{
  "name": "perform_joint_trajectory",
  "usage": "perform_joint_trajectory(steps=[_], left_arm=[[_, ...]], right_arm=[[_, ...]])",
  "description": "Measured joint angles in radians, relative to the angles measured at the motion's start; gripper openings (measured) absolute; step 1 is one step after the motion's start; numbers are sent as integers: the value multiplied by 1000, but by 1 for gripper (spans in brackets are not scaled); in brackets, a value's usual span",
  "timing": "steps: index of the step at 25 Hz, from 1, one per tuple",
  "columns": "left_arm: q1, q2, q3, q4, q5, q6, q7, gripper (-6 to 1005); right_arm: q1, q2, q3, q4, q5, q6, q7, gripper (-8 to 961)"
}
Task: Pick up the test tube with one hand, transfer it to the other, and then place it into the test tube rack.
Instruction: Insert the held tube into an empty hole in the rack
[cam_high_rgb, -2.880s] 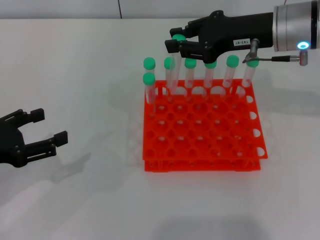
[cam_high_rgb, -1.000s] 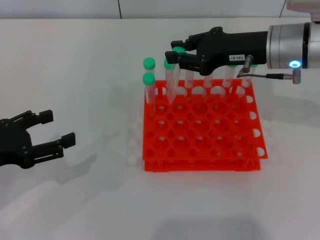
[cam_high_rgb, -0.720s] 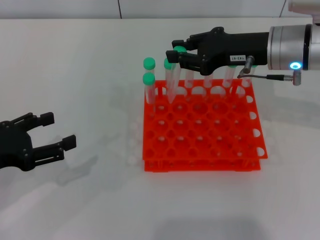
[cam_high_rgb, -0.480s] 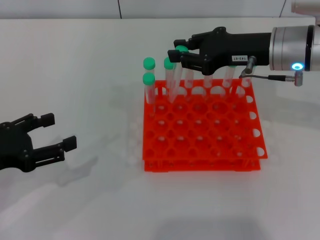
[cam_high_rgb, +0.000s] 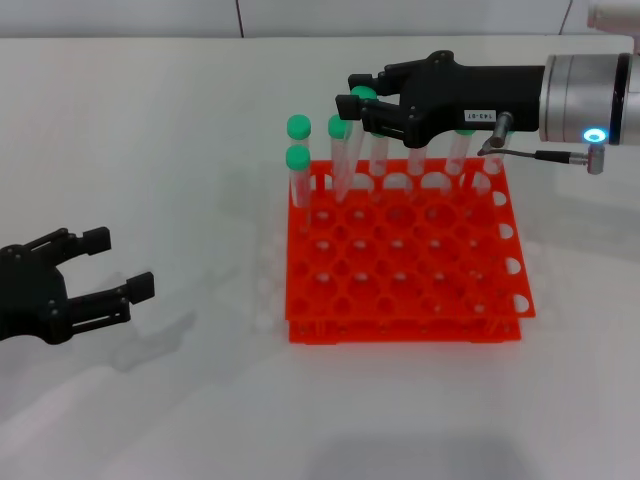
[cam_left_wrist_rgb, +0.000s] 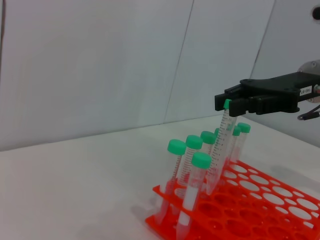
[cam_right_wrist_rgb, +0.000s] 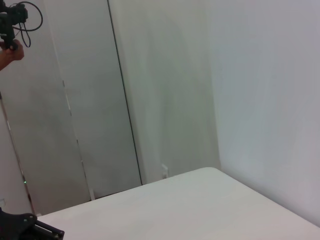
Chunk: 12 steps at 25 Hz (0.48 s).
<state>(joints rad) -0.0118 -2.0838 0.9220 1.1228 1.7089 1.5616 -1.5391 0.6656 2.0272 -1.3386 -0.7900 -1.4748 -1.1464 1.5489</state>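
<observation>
My right gripper (cam_high_rgb: 356, 91), black with a white label, reaches in from the right above the back of the orange-red test tube rack (cam_high_rgb: 420, 300). It is shut on the green cap of the test tube (cam_high_rgb: 362, 96). In the left wrist view the test tube (cam_left_wrist_rgb: 220, 145) hangs tilted from the right gripper (cam_left_wrist_rgb: 226, 103), and its lower end reaches down into the test tube rack (cam_left_wrist_rgb: 240, 210) near the back rows. My left gripper (cam_high_rgb: 118, 263) rests low at the left over the table, open, with nothing in it.
Several other green-capped tubes (cam_high_rgb: 298, 127) stand along the rack's back row and left side, close around the held tube. A thin cable (cam_high_rgb: 545, 152) juts from the right wrist. White table (cam_high_rgb: 180, 150) surrounds the rack. The right wrist view shows walls and the left gripper (cam_right_wrist_rgb: 20, 226).
Since the earliest frame, the right gripper has lowered the tube toward the rack. Over the last second it has only drifted slightly right. The left gripper has shifted a little right.
</observation>
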Motion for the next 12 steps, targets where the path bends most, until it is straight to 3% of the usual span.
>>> perform_joint_trajectory(steps=[12], left_arm=[[-11, 1, 0, -1, 0, 0, 1, 880]], right_arm=[[0, 1, -23, 1, 3, 34, -3, 299]])
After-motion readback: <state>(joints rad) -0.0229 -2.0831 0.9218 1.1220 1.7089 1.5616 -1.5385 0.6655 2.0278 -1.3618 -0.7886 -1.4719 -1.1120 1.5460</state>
